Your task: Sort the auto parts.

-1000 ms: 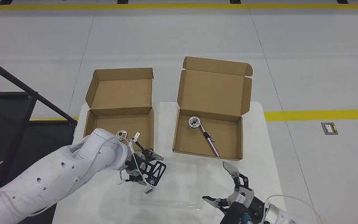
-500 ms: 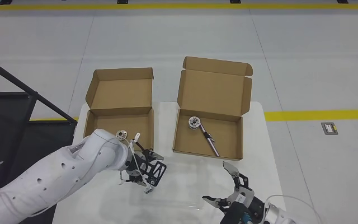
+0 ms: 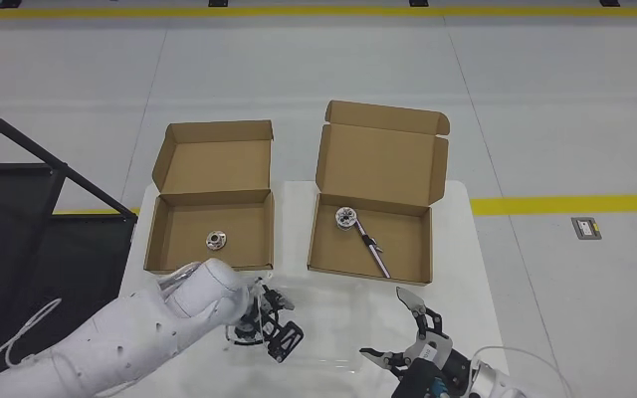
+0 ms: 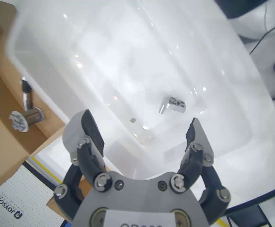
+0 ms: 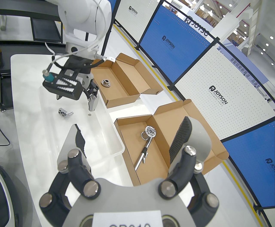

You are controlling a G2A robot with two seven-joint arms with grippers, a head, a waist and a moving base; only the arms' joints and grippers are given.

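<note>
A pale grey floor (image 3: 299, 60) is observed, smooth and marked with yellow lines (image 3: 547, 205) (one band runs along the far side, another lies level with the table). A small square plate (image 3: 586, 228) is set into the floor just below the right-hand line. A white table (image 3: 468, 249) with rounded corners is noted, and a black metal frame (image 3: 40, 164) is stood at its left end. Blue panels (image 5: 184, 25) and white perforated panels (image 5: 236, 71), black-framed, are ranged behind. Overhead lamps (image 5: 231, 4) are lit beyond them.

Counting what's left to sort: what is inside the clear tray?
A small metal bracket and a tiny dark speck lie in the clear tray. The open left gripper covers part of the tray's near side in its wrist view.
</note>
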